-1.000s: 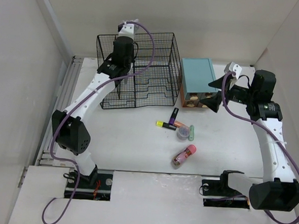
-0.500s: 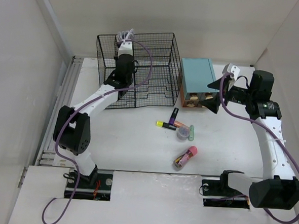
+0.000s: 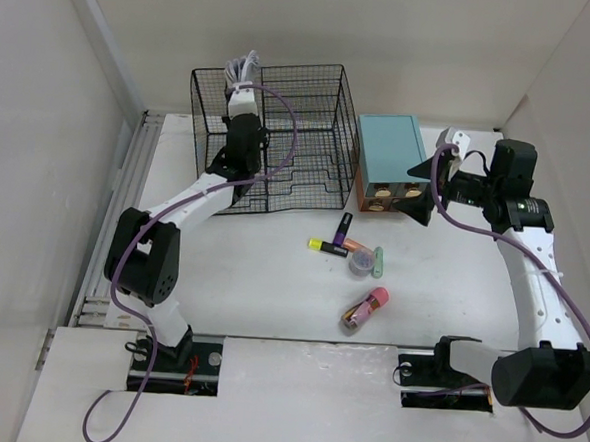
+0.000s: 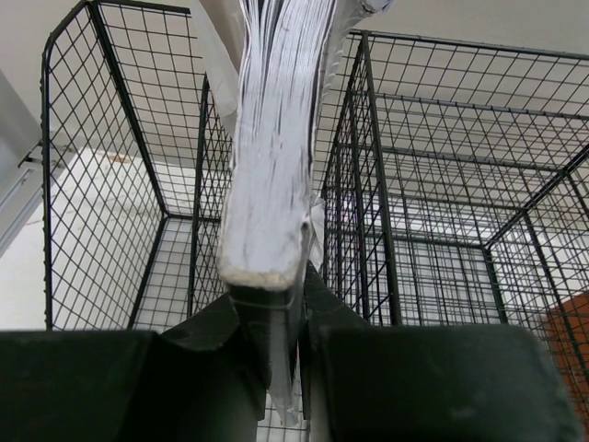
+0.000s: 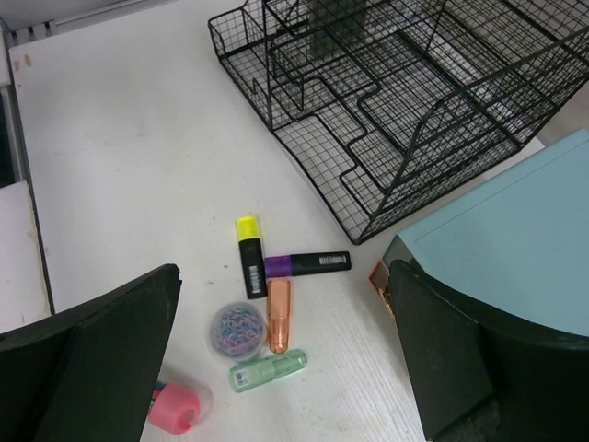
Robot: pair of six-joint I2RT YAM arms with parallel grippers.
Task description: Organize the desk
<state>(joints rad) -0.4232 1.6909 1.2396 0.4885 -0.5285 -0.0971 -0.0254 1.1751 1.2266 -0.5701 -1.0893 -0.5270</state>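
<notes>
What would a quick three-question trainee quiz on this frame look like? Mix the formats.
1. Multiple choice: what is in the left gripper? A) a highlighter B) a white-paged book C) nothing
2. True or false: the right gripper is shut.
3. Short answer: in the left wrist view, what stands behind the book?

Key
1. B
2. False, its jaws stand wide open.
3. The black wire-mesh organizer.
</notes>
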